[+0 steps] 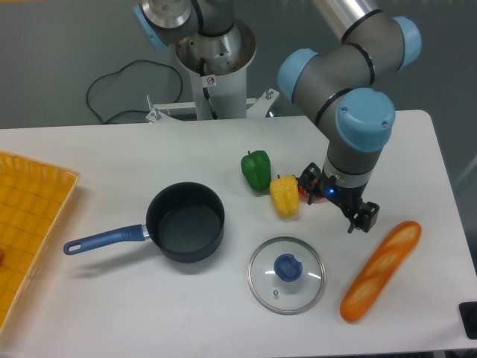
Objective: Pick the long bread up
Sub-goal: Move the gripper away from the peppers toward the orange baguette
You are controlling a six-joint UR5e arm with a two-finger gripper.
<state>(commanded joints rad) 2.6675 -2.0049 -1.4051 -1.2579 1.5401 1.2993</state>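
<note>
Long bread [381, 270]: toy loaf, orange-golden, lying diagonally on the worktop [112, 313] right of the glass lid [287, 274]. Probably light, rigid, smooth; best grasped across mid-length. Gripper [356, 218] nearby, up and to the left of it, holding nothing; jaw opening indiscernible.

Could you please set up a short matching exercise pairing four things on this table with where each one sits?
Things:
1. long bread
2. glass lid
3. pot
4. green pepper

Places:
A. left of the lid, blue handle pointing left
B. lying diagonally near the table's right edge
C. touching the yellow pepper, on its left
D. flat on the table between pot and bread

Pairs: 1-B, 2-D, 3-A, 4-C
</note>
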